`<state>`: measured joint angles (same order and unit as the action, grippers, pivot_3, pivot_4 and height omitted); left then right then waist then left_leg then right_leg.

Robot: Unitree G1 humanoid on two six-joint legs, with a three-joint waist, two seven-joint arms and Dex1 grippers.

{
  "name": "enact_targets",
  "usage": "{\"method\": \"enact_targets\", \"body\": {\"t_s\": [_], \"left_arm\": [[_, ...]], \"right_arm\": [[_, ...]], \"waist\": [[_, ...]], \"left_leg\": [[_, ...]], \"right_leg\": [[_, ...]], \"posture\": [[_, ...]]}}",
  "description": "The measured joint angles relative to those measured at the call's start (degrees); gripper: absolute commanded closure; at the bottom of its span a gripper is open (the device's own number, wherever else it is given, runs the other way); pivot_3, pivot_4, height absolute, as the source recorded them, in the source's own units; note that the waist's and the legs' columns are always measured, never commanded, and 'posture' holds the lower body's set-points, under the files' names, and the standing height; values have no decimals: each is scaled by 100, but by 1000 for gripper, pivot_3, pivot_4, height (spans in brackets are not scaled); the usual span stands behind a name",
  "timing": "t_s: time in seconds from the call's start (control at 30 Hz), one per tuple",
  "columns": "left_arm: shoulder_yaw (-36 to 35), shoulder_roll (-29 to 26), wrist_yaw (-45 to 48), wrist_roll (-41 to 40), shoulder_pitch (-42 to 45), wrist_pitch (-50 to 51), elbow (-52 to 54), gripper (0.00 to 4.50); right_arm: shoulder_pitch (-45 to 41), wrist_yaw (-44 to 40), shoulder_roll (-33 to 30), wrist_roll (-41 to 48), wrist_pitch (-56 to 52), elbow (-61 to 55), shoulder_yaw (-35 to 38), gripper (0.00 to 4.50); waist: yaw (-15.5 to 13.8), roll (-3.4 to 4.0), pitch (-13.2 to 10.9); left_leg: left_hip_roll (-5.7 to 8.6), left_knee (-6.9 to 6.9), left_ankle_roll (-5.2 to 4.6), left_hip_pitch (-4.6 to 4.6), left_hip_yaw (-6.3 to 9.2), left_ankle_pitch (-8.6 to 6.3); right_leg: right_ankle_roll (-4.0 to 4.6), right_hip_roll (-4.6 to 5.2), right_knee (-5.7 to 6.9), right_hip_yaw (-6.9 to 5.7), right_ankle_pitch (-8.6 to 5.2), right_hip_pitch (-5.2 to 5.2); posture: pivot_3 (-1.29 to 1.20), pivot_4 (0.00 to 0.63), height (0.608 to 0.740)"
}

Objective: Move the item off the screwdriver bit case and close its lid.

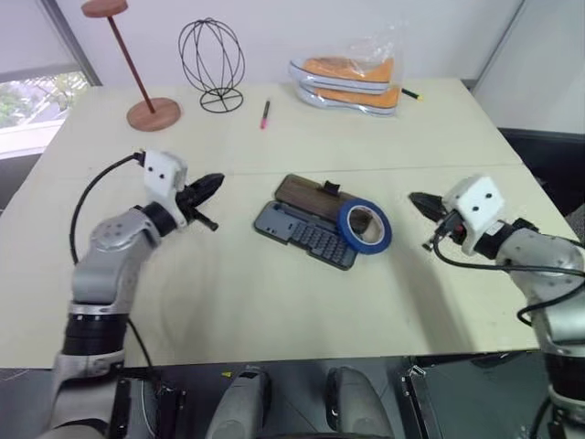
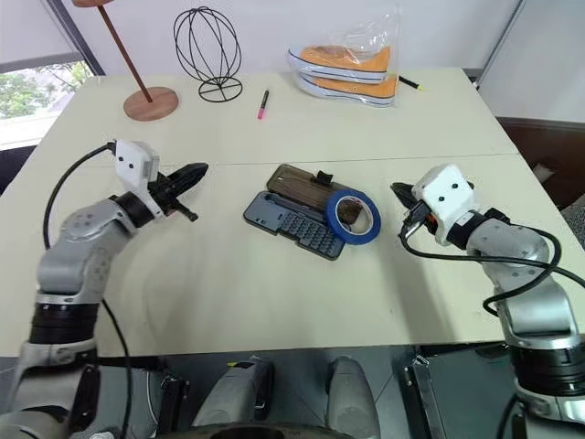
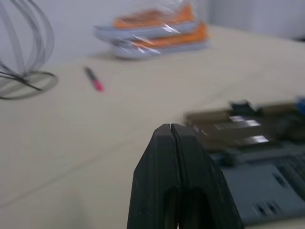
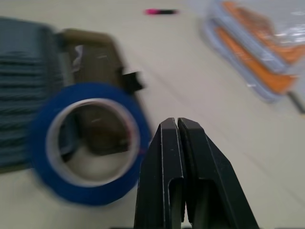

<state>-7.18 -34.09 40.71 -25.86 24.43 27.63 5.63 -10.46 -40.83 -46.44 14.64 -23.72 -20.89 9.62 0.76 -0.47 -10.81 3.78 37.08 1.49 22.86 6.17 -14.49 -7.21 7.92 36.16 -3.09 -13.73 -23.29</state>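
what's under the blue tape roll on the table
The blue tape roll lies on the open screwdriver bit case, over the end where the bit tray meets the flipped-back smoky-brown lid. Through its hollow core some lid shows; what its ring covers is hidden.

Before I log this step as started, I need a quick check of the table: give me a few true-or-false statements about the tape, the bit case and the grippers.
1. The roll of blue tape lies on the open screwdriver bit case. True.
2. The lid is shut over the bits. False: it lies folded open, flat on the table.
3. The right gripper holds the tape. False: its fingers are shut on nothing, short of the roll.
4. The left gripper is shut and apart from the case. True.
5. The pink pen lies inside the case. False: it lies farther back, near the wire globe stand.
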Motion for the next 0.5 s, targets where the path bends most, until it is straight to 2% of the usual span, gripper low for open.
{"method": "enact_targets", "body": {"t_s": [0.13, 0.5], "left_arm": [[159, -460, 635, -161, -219, 333, 212, 4500], [186, -377, 650, -229, -203, 461, 283, 4500]], "right_arm": [[21, -324, -298, 303, -390, -257, 73, 4427], [-180, -286, -324, 653, -856, -484, 185, 4427]], "waist": [[-14, 0, -1], [-30, -4, -2]], "left_leg": [[-3, -1, 0, 1, 0, 0], [-7, 0, 0, 5, 0, 0]], "right_leg": [[1, 1, -2, 0, 0, 0], [1, 1, -4, 0, 0, -3]], "posture": [[0, 150, 740], [0, 150, 740]]}}
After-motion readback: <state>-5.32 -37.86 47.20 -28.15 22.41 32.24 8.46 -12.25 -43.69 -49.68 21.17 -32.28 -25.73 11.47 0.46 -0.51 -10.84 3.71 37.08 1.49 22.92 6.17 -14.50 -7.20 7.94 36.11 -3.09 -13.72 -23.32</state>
